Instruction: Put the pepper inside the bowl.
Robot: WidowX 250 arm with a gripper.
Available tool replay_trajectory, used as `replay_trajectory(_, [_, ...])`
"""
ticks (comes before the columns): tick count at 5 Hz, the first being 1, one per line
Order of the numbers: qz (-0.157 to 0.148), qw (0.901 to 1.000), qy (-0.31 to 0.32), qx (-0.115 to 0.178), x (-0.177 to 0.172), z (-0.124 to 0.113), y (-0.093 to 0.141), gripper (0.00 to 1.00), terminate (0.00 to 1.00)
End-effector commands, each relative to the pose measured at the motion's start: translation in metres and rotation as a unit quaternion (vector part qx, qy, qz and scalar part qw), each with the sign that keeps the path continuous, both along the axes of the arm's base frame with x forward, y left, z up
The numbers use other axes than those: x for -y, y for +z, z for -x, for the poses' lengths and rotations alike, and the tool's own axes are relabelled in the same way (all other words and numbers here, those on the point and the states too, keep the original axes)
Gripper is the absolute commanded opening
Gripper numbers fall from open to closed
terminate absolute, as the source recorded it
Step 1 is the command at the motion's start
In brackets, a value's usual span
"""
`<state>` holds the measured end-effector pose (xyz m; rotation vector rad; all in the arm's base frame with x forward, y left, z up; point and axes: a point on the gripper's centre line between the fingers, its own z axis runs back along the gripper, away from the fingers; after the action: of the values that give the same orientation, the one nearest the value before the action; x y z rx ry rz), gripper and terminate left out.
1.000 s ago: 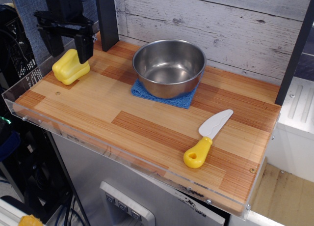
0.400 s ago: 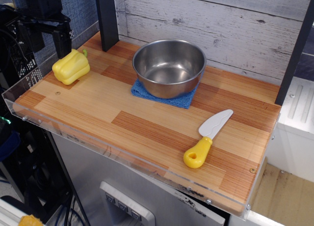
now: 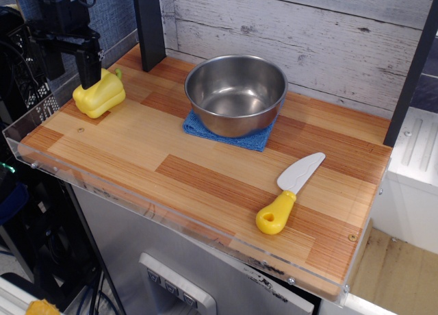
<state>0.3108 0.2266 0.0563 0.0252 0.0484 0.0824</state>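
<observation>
By the bench's (image 3: 205, 171) front edge, toward the right corner, a toy knife (image 3: 287, 192) lies untouched. Farther back, near the middle of the rear edge, the bowl (image 3: 236, 94) sits empty on a blue cloth (image 3: 229, 138). The pepper (image 3: 100, 94) rests on the bench at the far left corner, well apart from the bowl.

The gripper (image 3: 67, 58) has changed most. A second ago it stood over the pepper; then it swung out past the left edge, and now it has edged back and lower, so its right finger (image 3: 89, 65) overlaps the pepper's top left. The fingers stand apart, clamped on nothing. Its left finger looks to hang outside the bench edge. The pepper has barely shifted throughout. By my reading, the grasp is not yet made and the gripper is re-aligning for another try; nothing of the task is done.
</observation>
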Motion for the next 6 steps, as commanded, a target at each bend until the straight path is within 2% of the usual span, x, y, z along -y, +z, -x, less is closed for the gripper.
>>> replay_trajectory(1, [-0.012, 0.9992, -0.03, 0.021, 0.033, -0.012, 0.009, 1.0, 0.0])
replay_trajectory(5, [0.003, 0.9987, -0.042, -0.028, 0.049, -0.012, -0.022, 1.0, 0.0])
replay_trajectory(6, [0.002, 0.9985, -0.045, -0.032, 0.052, -0.013, -0.027, 1.0, 0.0])
